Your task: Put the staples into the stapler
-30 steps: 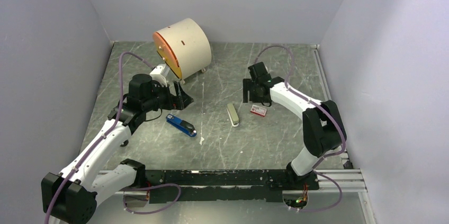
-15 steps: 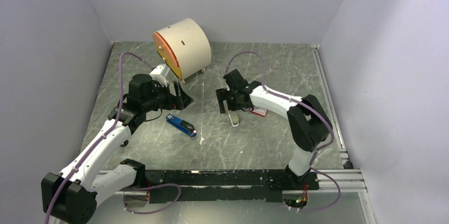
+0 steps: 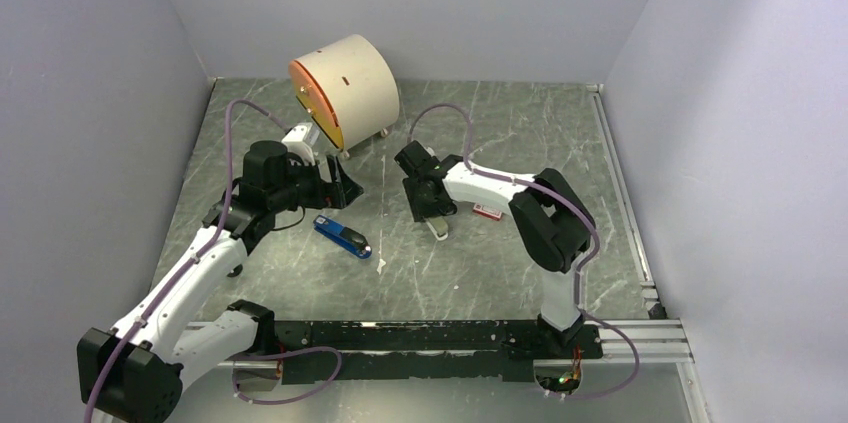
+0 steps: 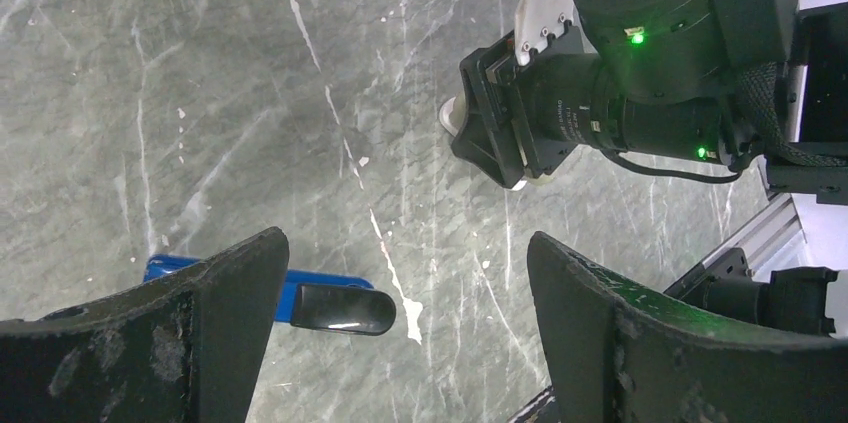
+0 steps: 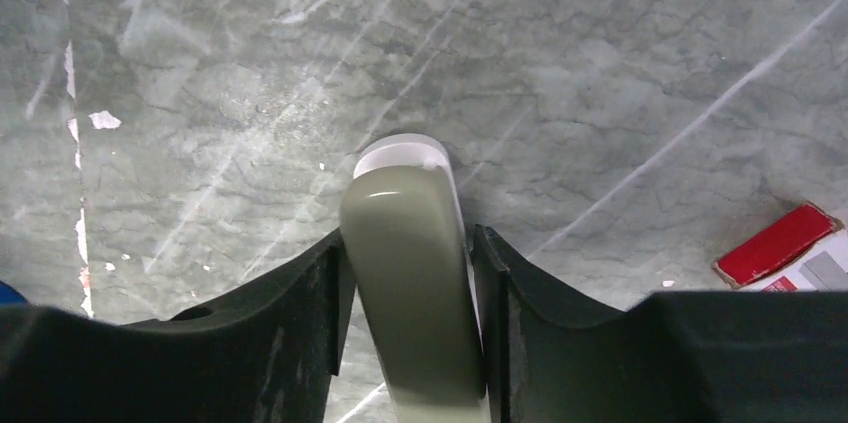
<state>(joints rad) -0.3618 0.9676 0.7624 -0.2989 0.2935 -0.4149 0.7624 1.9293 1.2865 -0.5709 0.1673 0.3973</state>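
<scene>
Risk first: my right gripper (image 5: 410, 243) is clamped on the grey-green stapler (image 5: 405, 283), fingers pressed to both its sides, and that is the one to load. The other, blue stapler (image 3: 342, 236) lies flat on the table (image 3: 500, 273), near the left arm and well apart from this grasp. Carrying on means staples end up in the right tool. The pinch looks close to one end, so a lift could let the long body swing or slip. The red-and-white box (image 3: 488, 210) sits near, so a sweep could knock it. Staples themselves: I can't pick out the strip in any view.

Pose: right arm folded back and reaching left across its own base, wrist pitched down at the table. Left arm stretched forward, left gripper (image 4: 405, 253) spread wide and holding nothing, hovering over the table with the blue stapler just under its near finger.
</scene>
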